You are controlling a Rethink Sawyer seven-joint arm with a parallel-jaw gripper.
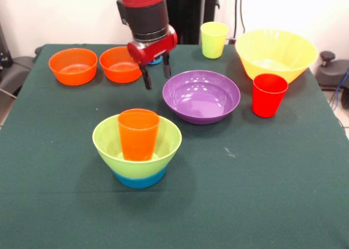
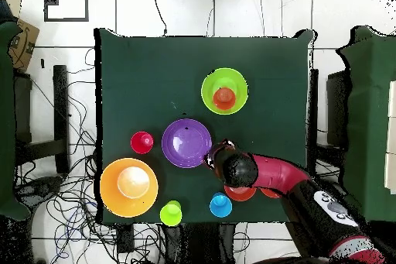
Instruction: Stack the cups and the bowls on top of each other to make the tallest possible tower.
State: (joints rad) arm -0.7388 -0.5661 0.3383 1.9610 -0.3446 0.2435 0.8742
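The tower stands at the front: an orange cup [image 1: 138,134] upright inside the lime green bowl [image 1: 108,144], which sits on the small blue bowl [image 1: 139,179]. It shows in the overhead view too [image 2: 209,87]. My gripper [image 1: 157,81] hangs open and empty behind the tower, between an orange bowl [image 1: 120,64] and the purple bowl [image 1: 202,96]. The light blue cup [image 2: 220,205] is almost hidden behind the gripper in the front view. A second orange bowl [image 1: 73,65], the yellow-green cup [image 1: 214,39], the yellow bowl [image 1: 275,64] and the red cup [image 1: 269,95] stand apart on the table.
The table has a dark green cloth [image 1: 245,178]. In the overhead view chairs and many cables lie around the table on a white tiled floor.
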